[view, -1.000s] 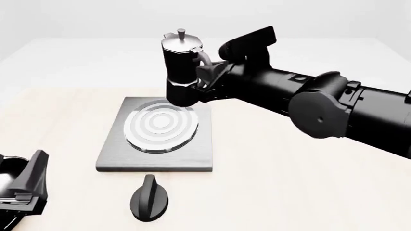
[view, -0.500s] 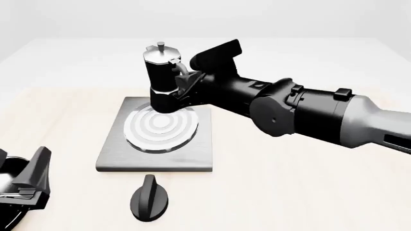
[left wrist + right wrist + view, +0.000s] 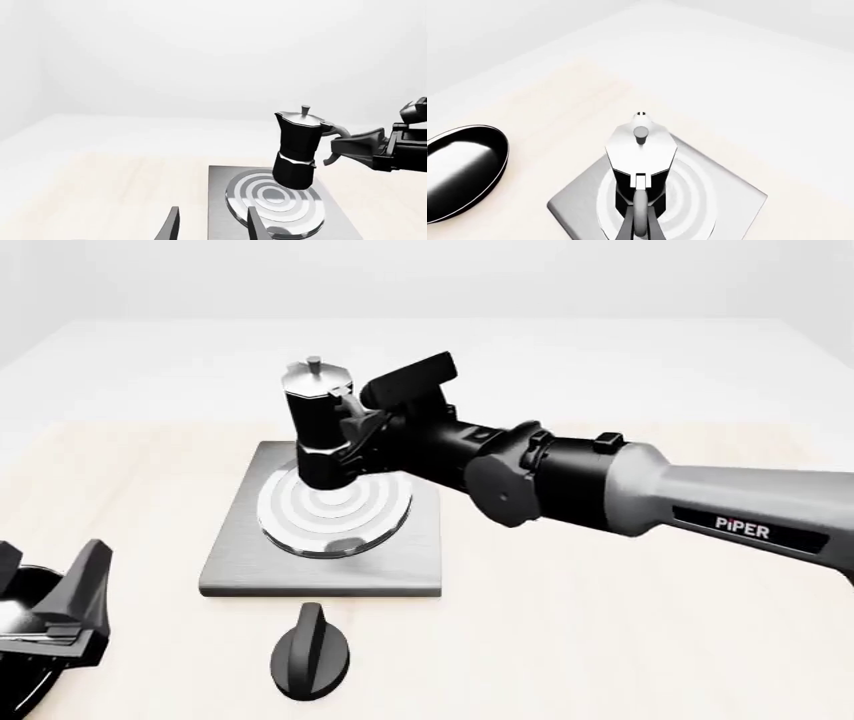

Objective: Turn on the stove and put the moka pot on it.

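Over the round burner (image 3: 334,508) of the stove (image 3: 400,565), your right arm (image 3: 587,485) holds the moka pot (image 3: 320,435) upright. In the front view that arm stretches in from the right edge, nearly level, with its grey forearm marked PIPER and its black wrist section leading to the right gripper (image 3: 358,430), which is clamped on the pot's side handle. The left wrist view shows the same grip from the side: the right gripper's fingers (image 3: 357,145) close around the curved handle (image 3: 337,132), and the pot (image 3: 298,150) stands with its black base over the far part of the silver rings (image 3: 277,200). Whether the base touches the rings or hangs just above them, you cannot tell from these views. In the right wrist view you look down on the lid (image 3: 640,147) with its small knob, the pot centred over the rings and the grey slab (image 3: 577,200) beneath.

Your left arm sits low at the near left corner of the table (image 3: 641,640), well apart from the stove. The left gripper (image 3: 74,610) points forward and up, and the left wrist view shows its two fingertips (image 3: 172,225) spread with nothing between them.

The black ridged knob (image 3: 310,650) lies on the table just in front of the stove's near edge, apart from both grippers. A shiny black rounded object (image 3: 460,172) shows at the edge of the right wrist view; what it is cannot be made out.
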Motion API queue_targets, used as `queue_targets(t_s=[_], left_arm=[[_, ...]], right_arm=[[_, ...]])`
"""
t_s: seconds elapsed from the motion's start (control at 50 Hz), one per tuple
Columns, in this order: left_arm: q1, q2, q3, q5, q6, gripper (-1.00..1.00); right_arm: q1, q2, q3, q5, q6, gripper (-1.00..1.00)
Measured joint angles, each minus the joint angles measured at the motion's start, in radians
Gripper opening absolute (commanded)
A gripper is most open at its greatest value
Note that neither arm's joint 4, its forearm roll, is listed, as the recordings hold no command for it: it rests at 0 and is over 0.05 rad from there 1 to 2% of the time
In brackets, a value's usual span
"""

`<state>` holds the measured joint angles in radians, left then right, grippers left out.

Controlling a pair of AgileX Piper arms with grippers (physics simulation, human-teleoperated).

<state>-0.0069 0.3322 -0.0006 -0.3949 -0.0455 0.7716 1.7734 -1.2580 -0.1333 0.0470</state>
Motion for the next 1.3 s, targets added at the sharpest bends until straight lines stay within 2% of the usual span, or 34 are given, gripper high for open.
queue_targets(t_s=[0.54, 0.94, 1.3], left_arm=[[0.002, 0.033, 0.0, -0.028, 0.005, 1.0], [0.004, 0.053, 0.0, -0.045, 0.004, 1.0], [0.005, 0.078, 0.0, -0.067, 0.004, 1.0]], right_arm=[[0.004, 0.126, -0.01, -0.077, 0.03, -1.0], [-0.007, 0.228, -0.06, -0.114, 0.023, -1.0], [-0.009, 0.259, -0.1, -0.152, 0.031, -1.0]])
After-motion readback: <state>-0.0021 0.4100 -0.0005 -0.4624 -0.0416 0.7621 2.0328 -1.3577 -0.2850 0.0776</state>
